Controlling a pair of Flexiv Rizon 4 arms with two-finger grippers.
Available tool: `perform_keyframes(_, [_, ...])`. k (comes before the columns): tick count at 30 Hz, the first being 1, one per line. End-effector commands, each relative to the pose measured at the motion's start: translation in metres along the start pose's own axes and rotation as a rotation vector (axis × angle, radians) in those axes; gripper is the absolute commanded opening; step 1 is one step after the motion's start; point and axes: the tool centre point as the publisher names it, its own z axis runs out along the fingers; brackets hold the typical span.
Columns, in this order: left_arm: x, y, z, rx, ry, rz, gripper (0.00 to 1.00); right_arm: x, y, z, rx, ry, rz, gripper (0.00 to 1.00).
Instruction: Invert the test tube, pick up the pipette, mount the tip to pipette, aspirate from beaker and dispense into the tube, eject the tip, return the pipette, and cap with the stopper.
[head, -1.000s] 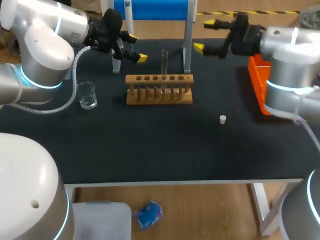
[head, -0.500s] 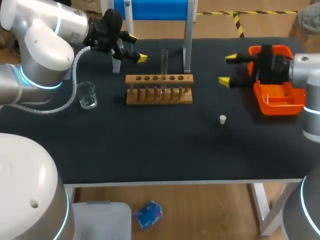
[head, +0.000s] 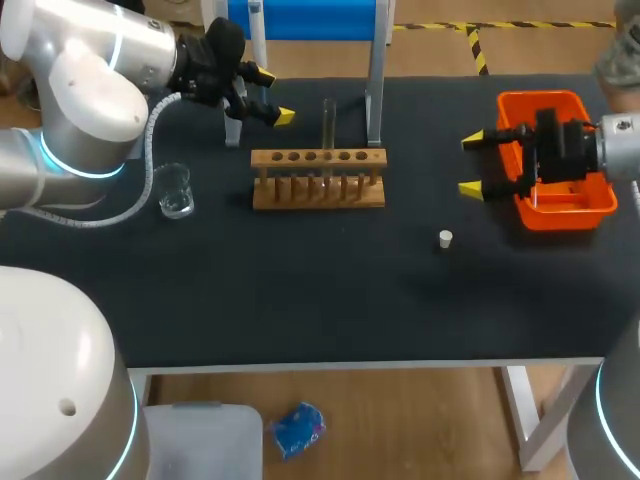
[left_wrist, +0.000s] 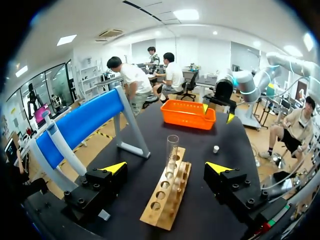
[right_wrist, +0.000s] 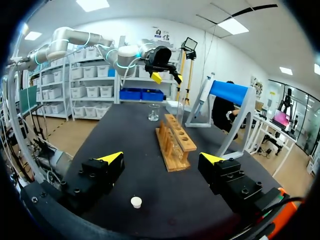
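A clear test tube (head: 328, 128) stands upright in the wooden rack (head: 318, 180); in the left wrist view the test tube (left_wrist: 171, 152) rises just ahead of my left gripper (left_wrist: 166, 168), between its fingers' lines without touching them. My left gripper (head: 272, 96) hovers open behind the rack's left end. A white-and-blue pipette (left_wrist: 56, 144) hangs on the blue stand (left_wrist: 84, 122). The glass beaker (head: 175, 190) sits left of the rack. A small white stopper (head: 445, 238) lies right of the rack, and that stopper (right_wrist: 135, 202) is below my open right gripper (right_wrist: 161, 158). My right gripper (head: 472, 164) stands at the orange tray's left side.
An orange tray (head: 572, 203) sits at the table's right side, under my right wrist. The stand's metal leg (head: 375, 80) rises just behind the rack. The table's front edge (head: 370, 364) runs along the near side.
My right arm has swung from the back, near the stand, to the right and nearer, ending at the orange tray, gripper still open. The left arm has not moved.
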Motion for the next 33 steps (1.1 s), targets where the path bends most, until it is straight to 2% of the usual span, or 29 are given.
perform_keyframes(1, [-0.001,-0.001,-0.001,-0.003,0.004,0.000,1.00,-0.002,0.000,0.000,0.002,0.008,0.000,1.00])
perform_keyframes(7, [-0.001,-0.001,-0.001,-0.003,0.004,0.000,1.00,-0.002,0.000,0.000,0.002,0.008,0.000,1.00])
perform_keyframes(12, [-0.001,-0.001,-0.001,-0.003,0.004,0.000,1.00,0.016,-0.012,0.010,0.025,-0.010,0.048,1.00])
perform_keyframes(15, [-0.001,-0.001,-0.001,-0.003,0.004,0.000,1.00,0.028,-0.019,0.010,0.000,-0.007,0.083,1.00])
perform_keyframes(23, [-0.001,-0.001,-0.001,-0.003,0.004,0.000,1.00,0.045,-0.038,0.014,0.056,-0.065,0.091,1.00])
perform_keyframes(33, [-0.001,-0.001,-0.001,-0.003,0.004,0.000,1.00,0.061,-0.068,0.025,0.139,-0.047,0.138,1.00])
